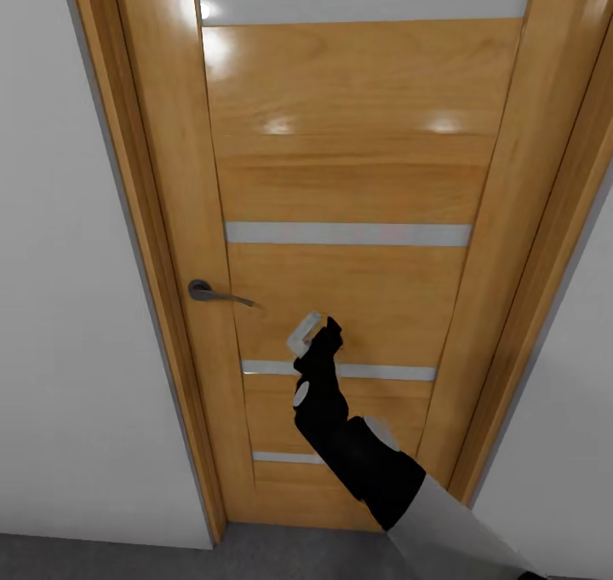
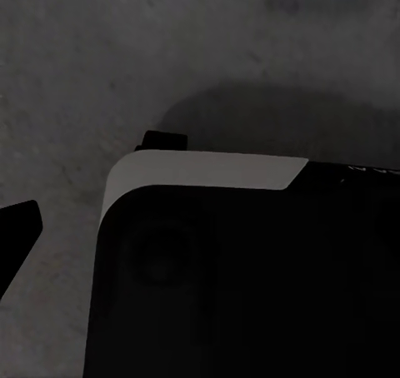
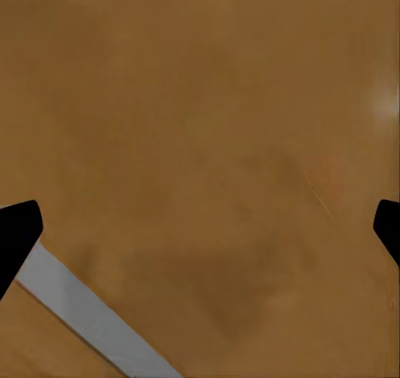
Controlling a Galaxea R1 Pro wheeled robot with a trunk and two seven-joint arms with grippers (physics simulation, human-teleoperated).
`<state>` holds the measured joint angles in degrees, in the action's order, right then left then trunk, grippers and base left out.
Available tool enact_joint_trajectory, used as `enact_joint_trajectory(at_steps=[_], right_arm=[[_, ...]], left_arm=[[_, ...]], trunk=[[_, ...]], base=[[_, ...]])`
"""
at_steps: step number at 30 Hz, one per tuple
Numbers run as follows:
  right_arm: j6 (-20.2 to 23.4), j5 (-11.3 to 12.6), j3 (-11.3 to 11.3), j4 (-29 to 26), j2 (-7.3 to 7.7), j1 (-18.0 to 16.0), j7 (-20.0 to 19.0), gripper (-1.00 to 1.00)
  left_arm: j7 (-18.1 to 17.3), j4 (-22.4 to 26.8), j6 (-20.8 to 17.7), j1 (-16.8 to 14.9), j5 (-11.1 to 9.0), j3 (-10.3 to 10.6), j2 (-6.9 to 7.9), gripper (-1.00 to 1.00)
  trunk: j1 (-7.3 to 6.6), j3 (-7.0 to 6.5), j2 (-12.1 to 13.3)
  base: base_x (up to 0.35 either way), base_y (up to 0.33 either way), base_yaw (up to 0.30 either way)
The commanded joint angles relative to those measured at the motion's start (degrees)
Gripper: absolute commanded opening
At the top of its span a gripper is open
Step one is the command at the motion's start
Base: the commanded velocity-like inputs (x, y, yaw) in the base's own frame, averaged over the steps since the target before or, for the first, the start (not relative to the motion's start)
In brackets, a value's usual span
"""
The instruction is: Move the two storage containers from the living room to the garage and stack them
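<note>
Wood door [image 1: 340, 180] right ahead, shut, w/ pale glass strips [image 1: 347, 233] across it. Dark lever handle [image 1: 217, 294] near door's left edge. White walls [image 1: 68, 265] both sides, grey floor [image 1: 111, 559] strip at bottom.

Right arm up in front of door. Right gripper [image 1: 313, 331] close to door face, just above third strip, right of handle & a bit lower. Not touching handle. Can't tell if touching door. In right wrist view, two dark fingertips [image 3: 17, 236] far apart at frame sides, nothing between, only wood + one pale strip. So fingers spread, holding nothing.

Left wrist view: looking down at rough grey floor [image 2: 125, 53], w/ black & white robot body part [image 2: 233, 261] close below. One dark tip at frame edge. Can't tell if left fingers spread or closed.

No bins near door; where they are can't be told. Neither gripper carrying one.

Guess at step: open door to get through. Next: move gripper left & up to handle, push lever down, then pull or push door.

Bins, by guess: stiff, plain walls, prob light when empty but wide. Best grab on top rim of a wall, or two grippers on both short ends. Smooth walls could slip.
</note>
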<state>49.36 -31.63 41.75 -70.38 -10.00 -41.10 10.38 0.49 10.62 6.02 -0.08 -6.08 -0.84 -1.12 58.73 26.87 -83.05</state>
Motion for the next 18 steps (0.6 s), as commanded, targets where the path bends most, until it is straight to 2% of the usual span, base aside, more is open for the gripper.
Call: enact_joint_trajectory(at_steps=[1,2,3,6,7,8,9,12,13,15,16,18], right_arm=[[-0.3,0.3,0.1,1.5,0.00,-1.1,0.4,1.00],[-0.7,0.3,0.1,3.1,0.00,-2.2,0.5,1.00],[-3.1,0.5,-0.8,9.2,0.00,-5.6,0.5,1.00],[-5.9,0.7,-3.1,15.4,0.00,-9.2,0.5,1.00],[-9.1,2.1,-6.2,22.1,0.00,-13.3,0.6,1.00],[-10.0,2.7,-6.8,24.5,0.00,-14.8,0.6,1.00],[-10.7,3.5,-7.2,27.0,0.00,-16.3,0.6,1.00],[-13.9,7.9,-7.8,35.3,0.00,-21.3,0.6,1.00],[-15.6,10.7,-7.9,39.0,0.00,-23.5,0.6,1.00],[-16.6,12.6,-7.9,42.3,0.00,-25.0,0.6,1.00],[-19.5,13.9,-8.0,48.4,0.00,-29.3,0.6,1.00],[-20.0,14.1,-8.2,45.7,0.00,-29.7,0.7,1.00]], left_arm=[[0.0,0.0,0.1,0.0,-0.5,0.0,-0.02,1.00],[0.0,0.1,0.1,0.0,-0.4,0.0,-0.02,1.00],[0.0,0.1,0.1,0.0,-0.4,0.0,-0.02,1.00],[0.0,0.1,0.1,0.0,-0.3,0.0,-0.02,1.00],[0.0,0.3,0.1,0.0,-0.2,0.0,-0.07,1.00],[0.0,0.3,0.1,0.0,-0.2,0.0,-0.07,1.00],[0.0,0.3,0.1,0.0,-0.2,0.0,-0.07,1.00],[0.0,0.3,0.1,0.0,-0.2,0.0,-0.03,1.00],[0.0,0.3,0.1,0.0,-0.2,0.0,-0.03,1.00],[0.0,0.3,0.1,0.0,-0.2,0.0,-0.02,1.00],[0.0,0.3,0.1,0.0,-0.3,0.0,-0.02,1.00],[0.0,0.3,0.2,0.0,-0.3,0.0,-0.02,1.00]], trunk=[[0.00,0.06,0.0],[0.00,0.06,0.0],[0.00,0.06,0.0],[0.00,0.06,0.0],[0.00,0.06,0.0],[0.00,0.06,0.0],[0.00,0.06,0.0],[0.00,0.06,0.0],[0.00,0.06,0.0],[0.00,0.06,0.0],[0.00,0.06,0.0],[0.00,0.06,0.0]], base=[[0.000,0.000,0.000],[0.000,0.000,0.000],[0.000,0.000,0.000],[0.000,0.000,0.000],[0.000,0.000,0.000],[0.000,0.000,0.000],[0.000,0.000,0.000],[0.000,0.000,0.000],[0.000,0.000,0.000],[0.000,0.000,0.000],[0.000,0.000,0.000],[0.000,0.000,0.000]])
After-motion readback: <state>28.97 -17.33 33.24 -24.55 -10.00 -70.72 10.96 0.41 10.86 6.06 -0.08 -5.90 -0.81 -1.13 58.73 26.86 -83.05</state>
